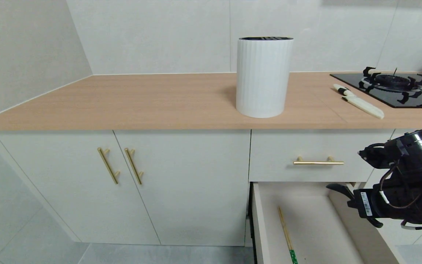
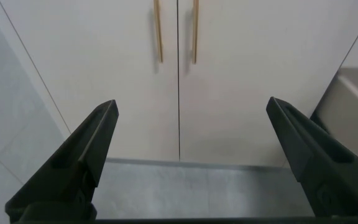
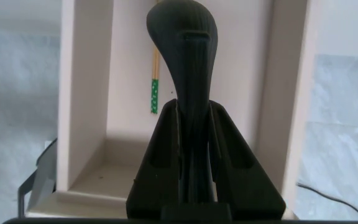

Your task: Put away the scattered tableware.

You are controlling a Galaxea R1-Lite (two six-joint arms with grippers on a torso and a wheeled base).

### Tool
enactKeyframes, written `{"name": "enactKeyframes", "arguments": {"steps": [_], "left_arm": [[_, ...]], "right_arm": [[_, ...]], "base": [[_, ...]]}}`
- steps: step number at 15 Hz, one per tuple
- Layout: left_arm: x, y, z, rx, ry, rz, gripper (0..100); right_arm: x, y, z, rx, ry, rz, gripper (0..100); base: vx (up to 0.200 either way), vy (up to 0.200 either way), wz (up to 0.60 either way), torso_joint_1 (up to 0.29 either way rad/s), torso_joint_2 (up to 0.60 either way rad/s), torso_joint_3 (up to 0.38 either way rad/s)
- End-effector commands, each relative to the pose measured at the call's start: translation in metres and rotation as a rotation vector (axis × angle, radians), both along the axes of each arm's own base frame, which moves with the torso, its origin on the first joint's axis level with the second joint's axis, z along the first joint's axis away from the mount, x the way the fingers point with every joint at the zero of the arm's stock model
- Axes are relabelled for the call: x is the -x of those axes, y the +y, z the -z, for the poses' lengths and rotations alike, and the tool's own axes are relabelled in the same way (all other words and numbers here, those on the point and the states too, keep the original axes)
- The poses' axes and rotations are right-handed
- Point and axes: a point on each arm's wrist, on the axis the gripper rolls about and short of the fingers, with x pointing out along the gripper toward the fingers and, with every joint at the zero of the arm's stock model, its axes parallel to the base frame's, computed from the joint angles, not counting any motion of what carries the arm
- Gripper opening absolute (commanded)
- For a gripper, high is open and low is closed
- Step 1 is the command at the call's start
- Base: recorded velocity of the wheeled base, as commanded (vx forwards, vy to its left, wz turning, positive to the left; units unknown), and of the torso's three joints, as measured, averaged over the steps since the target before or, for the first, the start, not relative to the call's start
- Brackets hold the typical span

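- The left gripper (image 2: 191, 107) is spread wide with nothing between its fingers. It is held low, to the left of the open pale drawer (image 1: 258, 220), and faces white cabinet doors (image 1: 123, 190) with brass bar handles.
- The right gripper (image 3: 182, 31) is closed on a dark spoon. It is poised just above the drawer's right side.
- A pair of wooden chopsticks with green ends (image 1: 285, 231) is laid lengthwise on the drawer floor, near its left wall.
- Above the drawer, a tall white ribbed cylindrical holder with a dark slotted top (image 1: 264, 79) is stood on the light wooden worktop (image 1: 141, 102).
- Above and right of the drawer, a cream-handled knife (image 1: 359, 102) is left lying on the worktop, just beside a black glass gas hob (image 1: 390, 86).
- The spoon is judged to be the piece still being put away. The right gripper would best be lowered into the open drawer before being opened.
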Motion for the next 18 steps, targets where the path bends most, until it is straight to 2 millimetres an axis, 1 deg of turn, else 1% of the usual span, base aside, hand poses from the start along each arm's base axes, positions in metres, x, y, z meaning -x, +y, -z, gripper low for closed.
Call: {"name": "enactKeyframes", "arguments": {"steps": [1,5,7,10,11,12,13,15,16,18], "left_arm": [[0.000,0.000,0.000,0.000,-0.001,0.000,100],[0.000,0.000,0.000,0.000,-0.001,-0.001,100],[0.000,0.000,0.000,0.000,-0.001,0.000,100],[0.000,0.000,0.000,0.000,-0.001,0.000,100],[0.000,0.000,0.000,0.000,-0.001,0.000,100],[0.000,0.000,0.000,0.000,-0.001,0.000,100],[0.000,0.000,0.000,0.000,-0.001,0.000,100],[0.000,0.000,0.000,0.000,-0.001,0.000,100],[0.000,0.000,0.000,0.000,-0.001,0.000,100],[0.000,0.000,0.000,0.000,-0.001,-0.001,100]], "right_arm": [[-0.002,0.001,0.005,0.004,0.011,-0.002,0],[-0.006,0.002,0.010,0.006,0.017,-0.002,0],[-0.007,0.003,0.012,0.009,0.026,-0.002,0],[-0.018,0.010,0.033,0.031,0.094,-0.013,0],[-0.023,0.012,0.042,0.036,0.110,-0.013,0],[-0.030,0.015,0.059,0.045,0.136,-0.015,0],[-0.043,0.019,0.081,0.047,0.139,-0.014,0],[-0.059,0.025,0.113,0.049,0.143,-0.013,0],[-0.064,0.026,0.127,0.058,0.141,-0.007,0],[-0.071,0.028,0.148,0.082,0.123,0.014,0]], "base": [[0.000,0.000,0.00,-0.090,0.45,0.359],[0.000,0.000,0.00,-0.052,0.44,0.386],[0.000,0.000,0.00,-0.022,0.20,0.190],[0.000,0.000,0.00,-0.003,0.05,0.041],[0.000,0.000,0.00,0.000,0.00,0.000],[0.000,0.000,0.00,0.000,0.00,0.000],[0.000,0.000,0.00,0.000,0.00,0.000],[0.000,0.000,0.00,0.000,0.00,0.000],[0.000,0.000,0.00,0.000,0.00,0.000],[0.000,0.000,0.00,0.000,0.00,0.000]]}}
